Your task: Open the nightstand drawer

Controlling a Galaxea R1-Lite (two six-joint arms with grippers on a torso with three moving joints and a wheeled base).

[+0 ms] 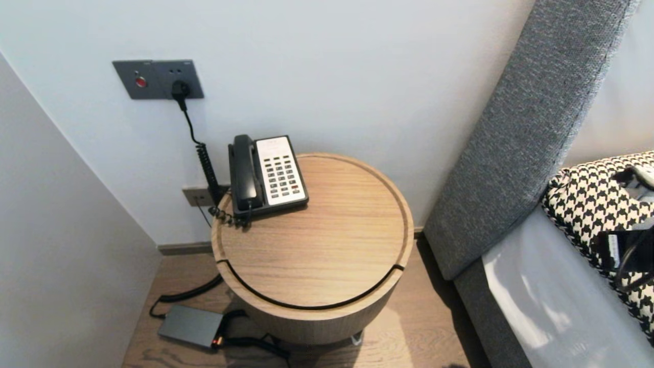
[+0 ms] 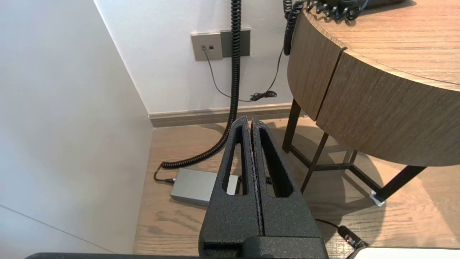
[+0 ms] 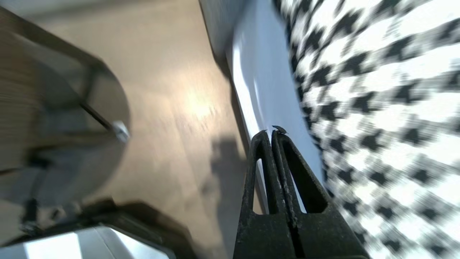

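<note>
A black-and-white desk telephone (image 1: 268, 174) sits at the back left of a round wooden side table (image 1: 317, 255), its handset (image 1: 245, 171) on the cradle. My left gripper (image 2: 250, 121) hangs low beside the table (image 2: 377, 108), shut and empty, pointing nearly level towards the wall. My right gripper (image 3: 271, 132) is shut with nothing in it, over the edge of the bed where the white sheet (image 3: 262, 72) meets the houndstooth blanket (image 3: 377, 90). Part of the right arm (image 1: 626, 250) shows at the far right in the head view.
A coiled black cord (image 2: 235, 72) runs from the wall socket (image 1: 158, 79) down to the grey box (image 1: 190, 325) on the wooden floor. A grey padded headboard (image 1: 526, 128) leans right of the table. The bed sheet (image 1: 541, 306) and blanket (image 1: 587, 204) fill the right side.
</note>
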